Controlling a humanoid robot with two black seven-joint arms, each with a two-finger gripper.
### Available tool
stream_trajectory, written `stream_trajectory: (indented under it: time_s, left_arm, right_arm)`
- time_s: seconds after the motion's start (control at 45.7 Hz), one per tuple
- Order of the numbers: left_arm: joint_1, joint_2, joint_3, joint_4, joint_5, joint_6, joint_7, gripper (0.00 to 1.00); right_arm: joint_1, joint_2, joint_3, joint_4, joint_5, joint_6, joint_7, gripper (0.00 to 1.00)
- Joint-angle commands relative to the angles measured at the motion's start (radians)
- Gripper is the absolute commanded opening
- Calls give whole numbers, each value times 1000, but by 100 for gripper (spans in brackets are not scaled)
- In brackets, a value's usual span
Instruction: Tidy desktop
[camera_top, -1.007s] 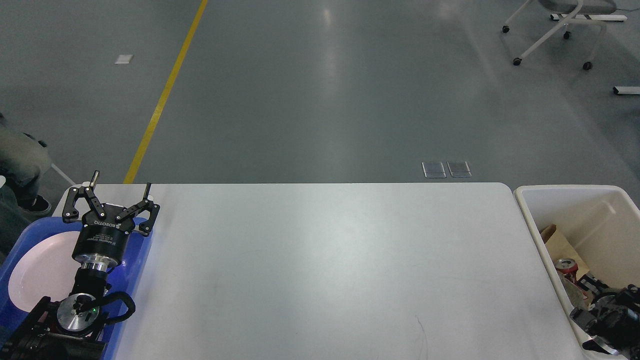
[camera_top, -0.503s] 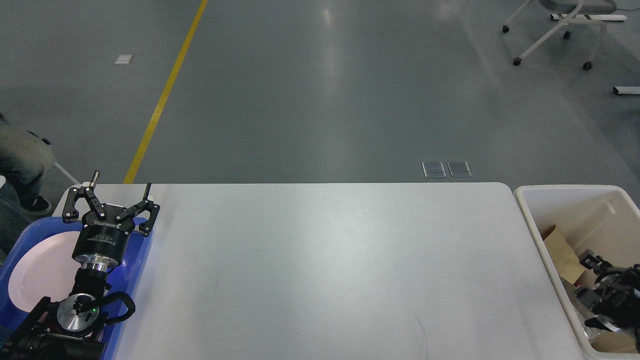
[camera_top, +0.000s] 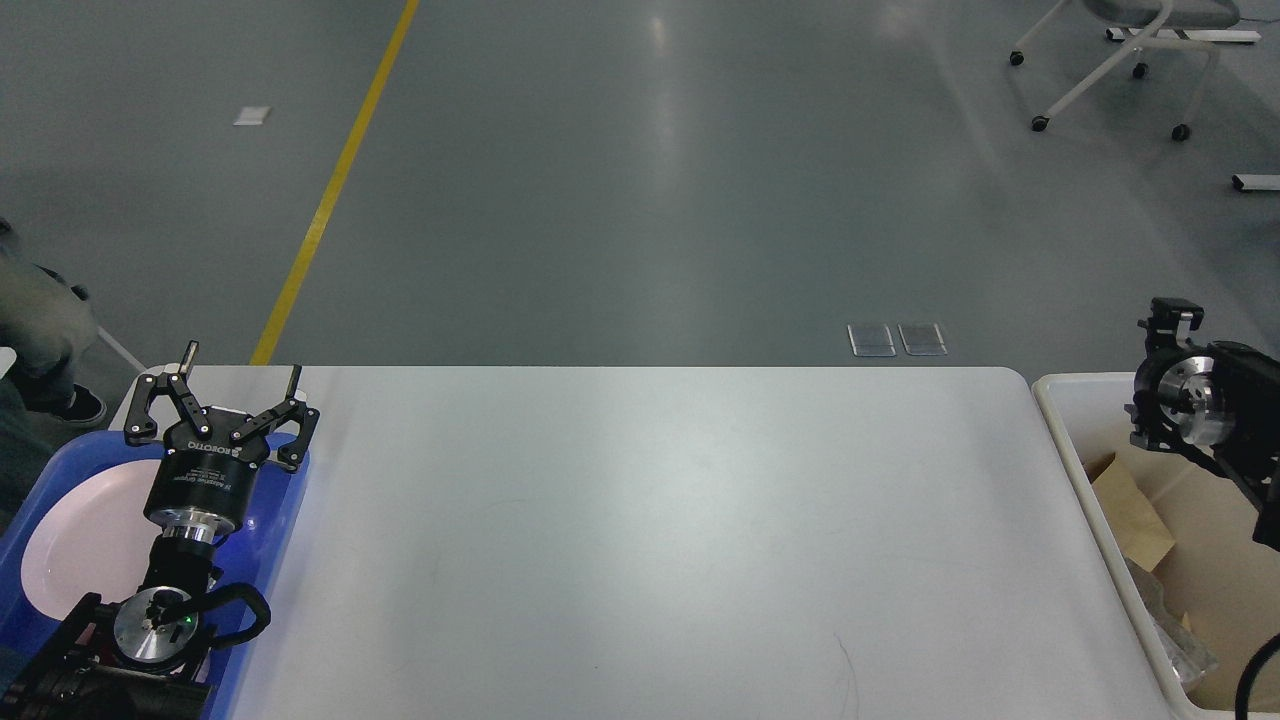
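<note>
Desktop (camera_top: 650, 520) runs lengthwise left-right; left tool (camera_top: 240, 372) spread, right tool (camera_top: 1172, 312) unclear.

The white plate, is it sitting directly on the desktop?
No, the white plate lies inside the blue tray at the left end of the desktop, under the left tool.

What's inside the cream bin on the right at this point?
In the cream bin I see brown paper and a crumpled clear wrapper. The right arm covers part of the inside, and the frame edge cuts off the rest.
</note>
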Motion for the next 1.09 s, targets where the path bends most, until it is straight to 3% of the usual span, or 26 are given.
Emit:
stream_trajectory:
  time_s: [0.0, 0.153, 0.306, 0.481, 0.569, 0.722, 0.766, 0.875, 1.072]
  left_arm:
    - [0, 0, 0, 0, 0, 0, 0, 96]
    - [1, 0, 0, 0, 0, 0, 0, 96]
    - [1, 0, 0, 0, 0, 0, 0, 96]
    - [1, 0, 0, 0, 0, 0, 0, 96]
    - [1, 0, 0, 0, 0, 0, 0, 96]
    - [1, 0, 0, 0, 0, 0, 0, 96]
    - [1, 0, 0, 0, 0, 0, 0, 96]
    - [1, 0, 0, 0, 0, 0, 0, 96]
    - [1, 0, 0, 0, 0, 0, 0, 96]
  right_arm:
    - [-34, -48, 138, 207, -69, 6, 6, 100]
    - [-172, -83, 443, 362, -112, 54, 15, 100]
    - [-337, 7, 718, 440, -158, 88, 63, 100]
    - [-514, 160, 1031, 473, -192, 275, 265, 100]
    - [-540, 237, 1057, 468, -282, 338, 379, 100]
    - [-615, 283, 1053, 456, -342, 391, 635, 100]
    - [-621, 282, 1050, 434, -336, 439, 673, 100]
    - [-617, 285, 1056, 296, -330, 595, 678, 100]
    - [-606, 286, 1053, 273, -326, 546, 676, 100]
